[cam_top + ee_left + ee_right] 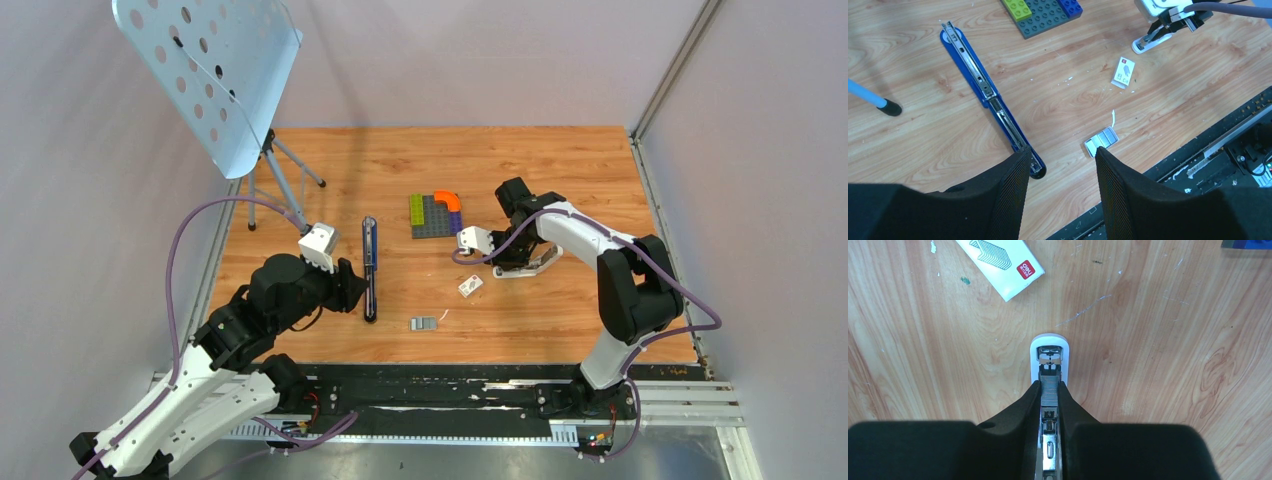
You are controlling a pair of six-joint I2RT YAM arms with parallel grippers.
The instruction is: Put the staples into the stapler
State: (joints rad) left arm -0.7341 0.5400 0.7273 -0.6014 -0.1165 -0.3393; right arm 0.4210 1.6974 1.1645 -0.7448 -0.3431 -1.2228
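Observation:
The blue stapler [370,270] lies opened flat on the wood, silver channel up, black end nearest me [1037,171]. My left gripper [350,285] is open and empty above that near end; in its wrist view the gripper [1062,152] frames bare table. A grey ridged strip of staples [423,323] lies just right of it [1101,140]. The white staple box [470,286] lies farther right [1123,72] [1000,260]. My right gripper [510,265] [1050,387] is shut on a white rounded plastic bar [1050,342] with a metal channel; a ridged grey piece sits between its fingertips.
A multicoloured block plate [432,215] lies behind the stapler and the box [1043,15]. A perforated pale blue panel on a tripod [205,70] stands at the back left, its feet on the wood [888,106]. A black rail [430,390] runs along the near edge.

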